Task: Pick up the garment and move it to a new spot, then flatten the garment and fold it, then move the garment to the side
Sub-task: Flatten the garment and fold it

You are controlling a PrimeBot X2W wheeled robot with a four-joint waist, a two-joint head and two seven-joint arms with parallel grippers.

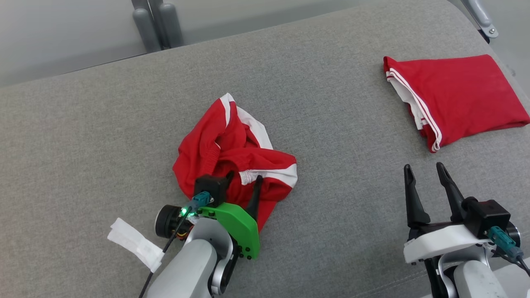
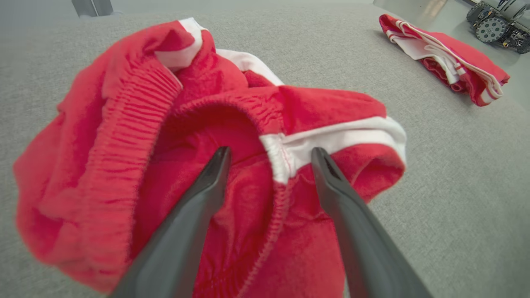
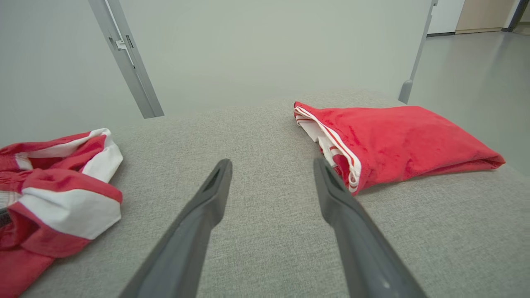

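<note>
on grey pad (image 1: 331, 124), l gripper (image 2: 270, 151) spread wide over crumpled red garment (image 1: 232, 153); r gripper (image 1: 424, 166) spread, empty, nr folded cloth (image 1: 455, 95).

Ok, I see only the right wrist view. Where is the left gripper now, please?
Observer: Left gripper hangs over the crumpled red shorts, at their near edge.
Operator: Is it closed on the cloth?
Observer: No. Its fingers stand open, with the end of a white stripe between them.
Operator: Anything else near that arm?
Observer: A white strip beside its forearm; tape or cloth, I cannot tell.
</note>
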